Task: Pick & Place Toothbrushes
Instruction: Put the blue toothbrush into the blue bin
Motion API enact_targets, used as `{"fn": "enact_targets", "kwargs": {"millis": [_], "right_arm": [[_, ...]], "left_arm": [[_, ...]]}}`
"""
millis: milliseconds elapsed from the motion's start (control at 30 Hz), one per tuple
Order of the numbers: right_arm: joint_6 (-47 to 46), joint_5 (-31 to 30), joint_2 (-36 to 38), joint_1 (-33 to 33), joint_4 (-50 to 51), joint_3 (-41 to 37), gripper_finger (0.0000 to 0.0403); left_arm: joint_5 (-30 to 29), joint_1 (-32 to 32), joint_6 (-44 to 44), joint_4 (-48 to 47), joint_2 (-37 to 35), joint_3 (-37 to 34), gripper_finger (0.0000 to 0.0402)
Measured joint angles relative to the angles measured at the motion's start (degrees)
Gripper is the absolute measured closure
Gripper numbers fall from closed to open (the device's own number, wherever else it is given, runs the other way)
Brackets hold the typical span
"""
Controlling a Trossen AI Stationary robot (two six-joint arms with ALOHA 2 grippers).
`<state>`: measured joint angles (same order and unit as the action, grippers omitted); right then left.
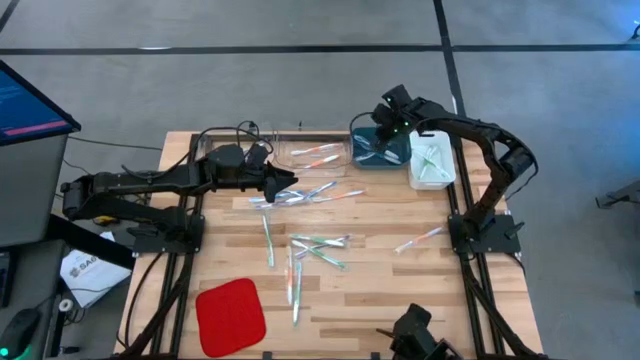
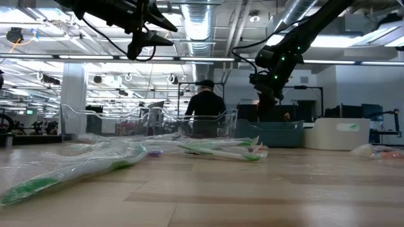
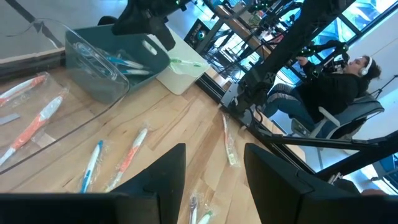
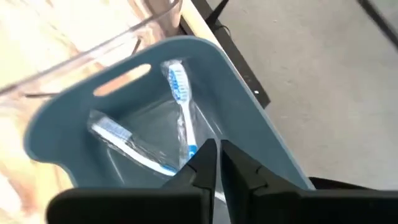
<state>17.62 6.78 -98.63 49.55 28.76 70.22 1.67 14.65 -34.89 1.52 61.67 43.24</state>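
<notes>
Toothbrushes [image 1: 318,247] lie scattered across my table [image 1: 400,300], a few in the clear bin [image 1: 315,152], two blue ones [image 4: 180,112] in the blue bin [image 4: 249,137] and green ones in the white bin [image 1: 432,160]. My right gripper [image 4: 217,158] hangs over the blue bin, fingers pinched together on nothing, the blue brushes just beyond their tips. My left gripper [image 3: 214,168] hovers above the loose brushes, fingers partly open and empty.

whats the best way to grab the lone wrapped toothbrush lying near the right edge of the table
Grip the clear-wrapped toothbrush with the pink accent at mid-handle, coming straight down from above. It lies flat on the wooden table, slanted, with bare wood on both sides, so the fingers should straddle its thin width, set across its long axis.
</notes>
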Motion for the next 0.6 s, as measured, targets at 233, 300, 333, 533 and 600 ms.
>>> {"fn": "enact_targets", "kwargs": {"millis": [233,300,333,533,600], "right_arm": [[-4.53,8.25,0.00,2.17,1.26,0.00,0.0401],[-4.85,8.34,-0.01,2.44,1.46,0.00,0.0401],[-5.06,8.25,-0.01,2.44,1.65,0.00,0.0401],[-6.70,4.88,-2.72,0.03,-0.70,-0.82,0.0402],[-6.85,2.77,-4.36,-1.26,-0.75,-0.65,0.0402]], "left_arm": [[0.00,0.00,-0.04,0.02,0.00,0.00,0.0243],[0.00,0.00,-0.06,0.02,0.00,0.00,0.0243],[0.00,-0.01,-0.07,0.02,0.00,0.00,0.0243],[-0.05,-0.02,-0.02,0.02,0.00,0.00,0.0243],[-0.24,-0.02,-0.04,0.04,0.00,0.00,0.0243]]}}
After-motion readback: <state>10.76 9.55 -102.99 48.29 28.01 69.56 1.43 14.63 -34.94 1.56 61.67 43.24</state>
